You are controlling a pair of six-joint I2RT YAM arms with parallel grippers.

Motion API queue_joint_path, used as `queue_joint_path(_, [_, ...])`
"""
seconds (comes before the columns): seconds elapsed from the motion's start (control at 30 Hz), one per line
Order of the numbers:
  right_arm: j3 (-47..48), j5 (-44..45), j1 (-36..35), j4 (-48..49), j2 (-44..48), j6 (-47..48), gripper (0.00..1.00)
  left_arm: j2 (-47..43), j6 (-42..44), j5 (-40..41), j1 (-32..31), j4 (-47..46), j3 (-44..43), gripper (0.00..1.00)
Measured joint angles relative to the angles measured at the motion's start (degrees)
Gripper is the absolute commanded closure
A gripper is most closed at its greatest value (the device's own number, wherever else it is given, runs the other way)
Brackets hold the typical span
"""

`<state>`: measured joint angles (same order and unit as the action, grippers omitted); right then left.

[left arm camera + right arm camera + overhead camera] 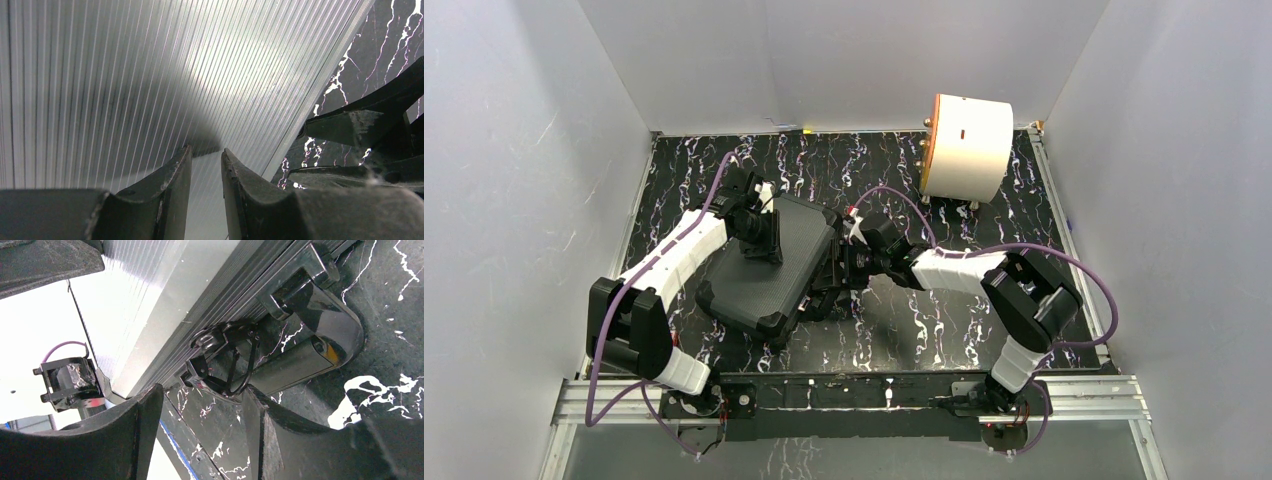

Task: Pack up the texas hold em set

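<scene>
On the case (pixel 764 282) lid, left gripper (pixel 206 151) fingers sit slightly apart; right gripper (pixel 202 390) fingers straddle its latch (pixel 225 347), unclamped. Rigid, likely heavy: lift by the handle (pixel 330 315).

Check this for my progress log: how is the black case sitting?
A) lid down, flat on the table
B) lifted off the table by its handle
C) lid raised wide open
A: the black case lies flat with its lid down, the left claw over its top and the right claw at its side latch.
</scene>
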<state>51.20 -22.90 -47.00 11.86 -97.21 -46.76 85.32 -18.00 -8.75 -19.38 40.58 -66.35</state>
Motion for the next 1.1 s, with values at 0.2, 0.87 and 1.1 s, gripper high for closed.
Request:
queue_joint_path(0.2, [0.04, 0.04, 0.00, 1.05, -0.02, 0.31, 0.40, 0.09, 0.00, -0.04, 0.00, 0.02, -0.04, 0.73])
queue_joint_path(0.87, [3.89, -1.99, 0.37, 5.66, -4.15, 2.45, 0.45, 0.09, 0.42, -0.02, 0.00, 0.11, -0.13, 0.72])
queue_joint_path(1.1, [3.72, 0.39, 0.00, 4.04, -1.14, 4.07, 0.42, 0.22, 0.35, -0.39, -0.37, 0.57, -0.94, 0.52])
